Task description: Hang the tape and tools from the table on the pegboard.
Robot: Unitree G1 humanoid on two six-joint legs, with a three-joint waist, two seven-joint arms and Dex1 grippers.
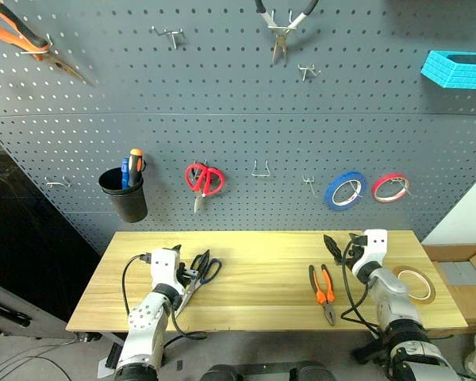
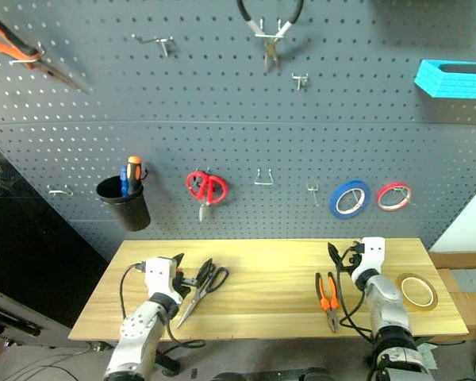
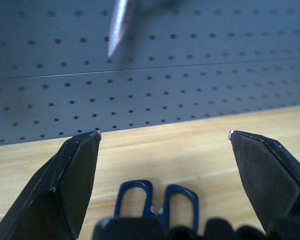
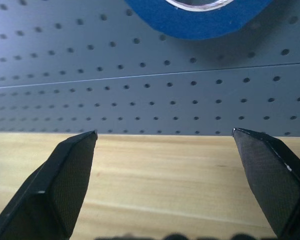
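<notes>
We read this as the very start: all three items lie on the light yellowish wooden plank table (image 1: 262,262), none yet on the dark grey perforated pegboard (image 1: 238,103). Our left gripper (image 3: 165,150) has its black fingers spread wide and holds nothing, with the dark-blue-handled steel scissors (image 1: 200,274) lying just beneath and ahead of it. Our right gripper (image 4: 165,150) is likewise spread and empty, the orange-and-black-handled pliers (image 1: 324,290) lying near it at its seven o'clock and the thin tan tape ring (image 1: 417,283) near it at about three o'clock. Next, we judge, the left hand should lower over the scissor handles, close, then carry them to the bare metal hook (image 1: 259,170) at twelve o'clock from the table's middle. We can read no brand, label or writing anywhere.
</notes>
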